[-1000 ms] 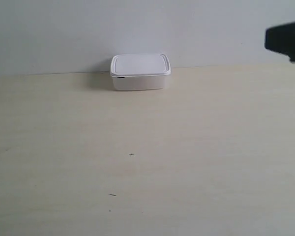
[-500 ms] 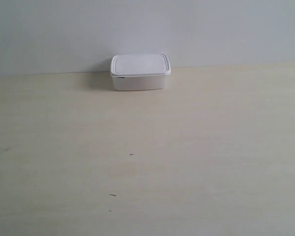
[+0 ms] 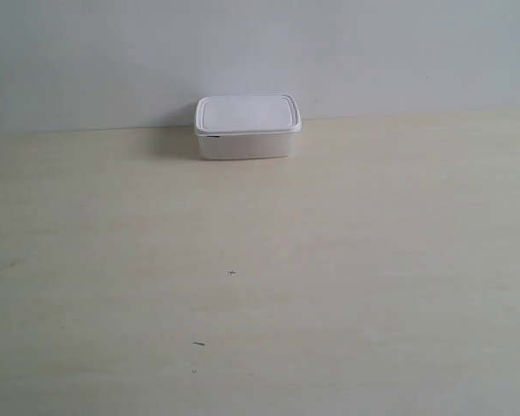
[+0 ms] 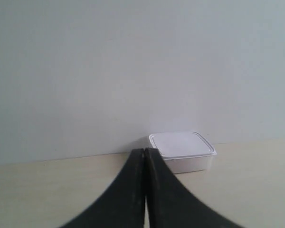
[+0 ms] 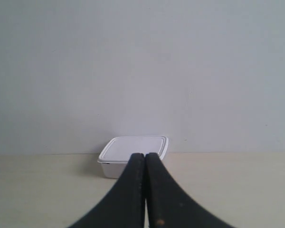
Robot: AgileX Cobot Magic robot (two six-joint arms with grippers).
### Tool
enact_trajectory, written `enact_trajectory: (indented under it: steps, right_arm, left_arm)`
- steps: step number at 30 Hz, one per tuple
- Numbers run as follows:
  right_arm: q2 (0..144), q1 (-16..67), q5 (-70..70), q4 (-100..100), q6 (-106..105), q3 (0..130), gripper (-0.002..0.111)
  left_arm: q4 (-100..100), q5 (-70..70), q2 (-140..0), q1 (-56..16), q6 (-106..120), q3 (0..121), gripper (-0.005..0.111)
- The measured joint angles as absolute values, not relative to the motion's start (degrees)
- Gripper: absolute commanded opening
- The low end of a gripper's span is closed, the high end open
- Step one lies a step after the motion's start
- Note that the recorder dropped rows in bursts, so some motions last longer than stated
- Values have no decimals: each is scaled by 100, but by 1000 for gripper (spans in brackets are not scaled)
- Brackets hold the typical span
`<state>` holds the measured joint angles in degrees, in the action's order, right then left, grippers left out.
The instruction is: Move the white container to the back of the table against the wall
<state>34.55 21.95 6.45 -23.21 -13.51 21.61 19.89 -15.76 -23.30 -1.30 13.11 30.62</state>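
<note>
Nearest, the left pincer (image 4: 145, 152) and right pincer (image 5: 145, 156) are each pressed together, empty, well apart from the white container (image 3: 247, 127). Across the bench (image 3: 347, 260), it sits at the back, seemingly against the wall (image 3: 373, 52). Placement looks done; the next move calls only for parking the arms.

No text, label, brand, number or sign can be read in any of the three views. The white container (image 3: 247, 115), the table (image 3: 347, 260) and the wall (image 3: 243, 52) all show plain, unprinted surfaces.
</note>
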Motion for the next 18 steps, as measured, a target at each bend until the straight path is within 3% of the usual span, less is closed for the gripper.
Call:
enact_trajectory:
  steps: [12,18]
  right_arm:
    - [2844,2195,738,-3076,-1347,1725,0]
    - [2075,1880,799,-1369,-1338,1312,0]
  left_arm:
    - [2209,-2098,-2175,226,1311,2757,0]
    - [2246,-2088,-1939,911,1311,2435,0]
